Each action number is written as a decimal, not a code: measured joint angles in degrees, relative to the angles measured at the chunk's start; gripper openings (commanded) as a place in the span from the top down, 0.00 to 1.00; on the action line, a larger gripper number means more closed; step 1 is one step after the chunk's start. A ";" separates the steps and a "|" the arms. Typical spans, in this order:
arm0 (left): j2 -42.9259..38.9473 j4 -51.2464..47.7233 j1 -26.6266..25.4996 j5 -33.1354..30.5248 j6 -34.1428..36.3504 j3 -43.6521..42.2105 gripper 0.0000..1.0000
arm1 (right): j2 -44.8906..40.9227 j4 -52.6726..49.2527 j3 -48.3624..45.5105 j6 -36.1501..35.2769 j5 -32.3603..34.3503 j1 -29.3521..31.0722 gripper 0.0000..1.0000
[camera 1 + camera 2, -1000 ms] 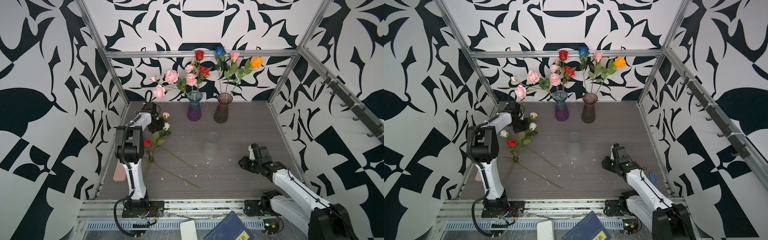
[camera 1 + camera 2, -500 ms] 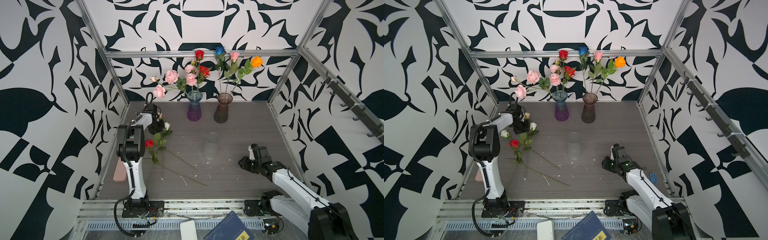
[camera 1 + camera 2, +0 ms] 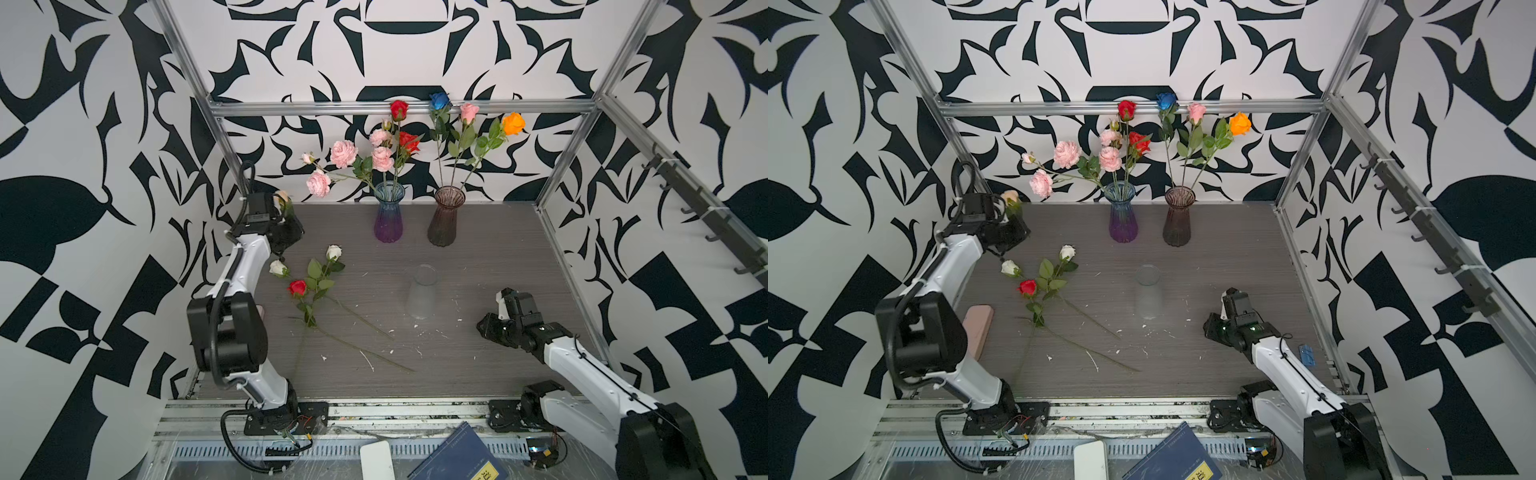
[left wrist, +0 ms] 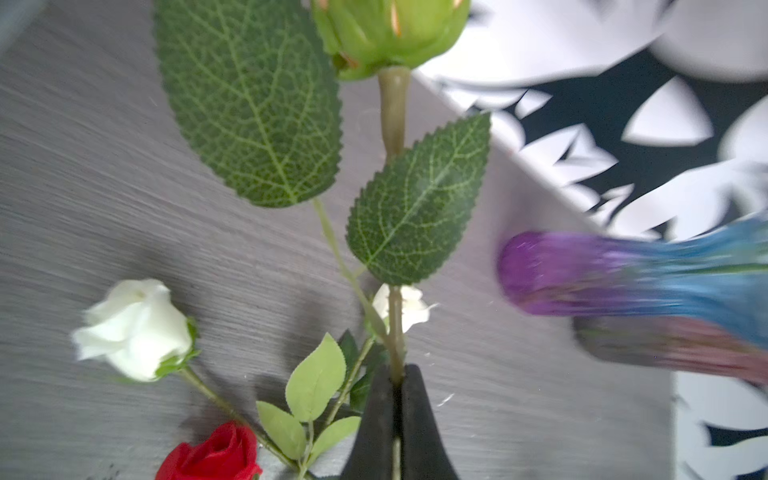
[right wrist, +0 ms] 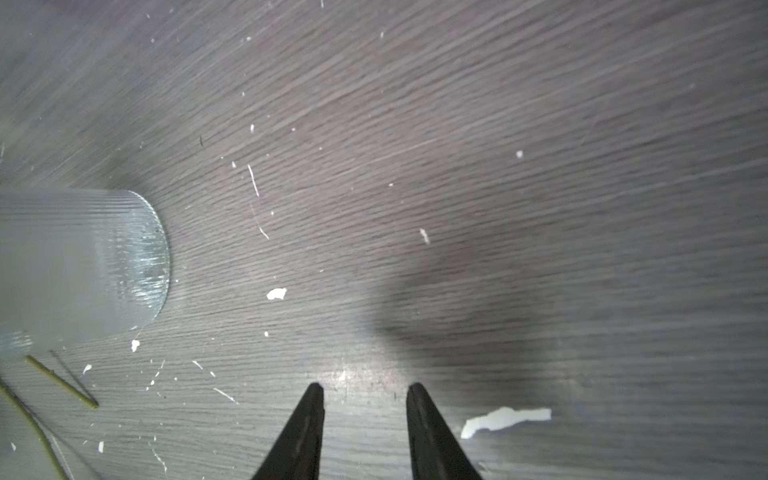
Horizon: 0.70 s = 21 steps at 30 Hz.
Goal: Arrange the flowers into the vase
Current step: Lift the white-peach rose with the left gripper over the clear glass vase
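My left claw (image 4: 397, 377) is clamped shut on the green stem of a cream rose (image 3: 281, 198), at the far left of the desk (image 3: 490, 266). The bloom shows just past the wrist, close to the wall. Three flowers lie on the desk just right of that arm: a white rose (image 3: 333, 252), a second white rose (image 3: 277, 267) and a red rose (image 3: 297, 287), their stems crossing toward the near side. A clear ribbed vase (image 3: 421, 293) stands mid-desk. At the far edge, the blue-purple vase (image 3: 388, 218) holds the pink spray (image 3: 344, 153) and red blooms (image 3: 399, 109). The brown vase (image 3: 445, 218) just beside it holds blue, pink and orange roses (image 3: 513, 123). My right claw (image 5: 365, 388) hovers low at near right, its jaws parted over bare wood and well apart from the clear vase.
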 measured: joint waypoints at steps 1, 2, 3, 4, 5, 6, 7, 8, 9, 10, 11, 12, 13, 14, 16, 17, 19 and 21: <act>-2.23 1.36 0.52 0.85 -1.40 -1.03 1.00 | 0.00 0.02 0.00 0.00 -0.02 0.04 0.63; -4.70 3.17 0.96 1.88 -3.04 -2.27 1.00 | 0.00 0.02 0.00 0.00 -0.02 0.07 0.63; -7.04 4.90 1.16 2.97 -4.66 -3.30 1.00 | 0.00 0.00 0.00 0.00 -0.02 0.09 0.63; -8.76 6.01 1.20 3.98 -6.05 -3.80 1.00 | 0.00 0.02 0.00 0.00 -0.02 0.13 0.63; -10.71 7.67 1.16 5.07 -7.54 -4.20 1.00 | 0.00 0.02 0.00 0.00 -0.02 0.17 0.63; -12.39 9.05 1.09 5.88 -8.96 -4.24 1.00 | 0.00 0.02 0.00 0.00 0.00 0.31 0.63; -14.08 10.58 0.98 6.38 -10.19 -4.24 1.00 | 0.00 0.02 0.00 0.00 -0.02 0.35 0.63; -16.17 12.46 0.61 6.80 -11.56 -4.22 1.00 | 0.00 0.02 0.00 0.00 -0.02 0.42 0.63; -18.45 14.29 0.15 6.93 -12.66 -4.22 1.00 | 0.00 0.02 0.00 -0.02 -0.02 0.52 0.63; -20.33 16.15 -0.48 6.88 -13.42 -4.22 1.00 | 0.02 0.02 0.00 -0.02 0.00 0.61 0.63; -22.53 18.62 -1.70 6.86 -14.08 -4.17 1.00 | 0.04 0.02 0.00 -0.02 0.00 0.72 0.63; -24.44 21.59 -3.65 6.73 -14.40 -4.07 1.00 | 0.11 0.04 0.00 -0.02 0.00 0.81 0.63; -25.64 24.09 -5.86 6.58 -14.29 -3.85 1.00 | 0.22 0.04 0.00 -0.02 0.00 0.83 0.63; -26.51 26.67 -8.74 6.62 -13.84 -3.32 1.00 | 0.26 0.04 0.00 -0.02 0.00 0.94 0.63; -26.84 31.58 -15.87 6.14 -11.72 -1.77 1.00 | 0.33 0.07 0.00 -0.02 0.00 1.14 0.63; -26.40 34.32 -19.65 5.90 -10.14 -0.96 1.00 | 0.33 0.04 0.00 -0.02 0.02 1.16 0.63; -24.74 39.56 -26.23 5.60 -7.02 -0.20 1.00 | 0.33 0.04 0.00 -0.02 0.04 1.29 0.63; -22.27 44.06 -30.95 5.55 -4.50 0.24 1.00 | 0.33 0.04 0.00 -0.02 0.09 1.44 0.63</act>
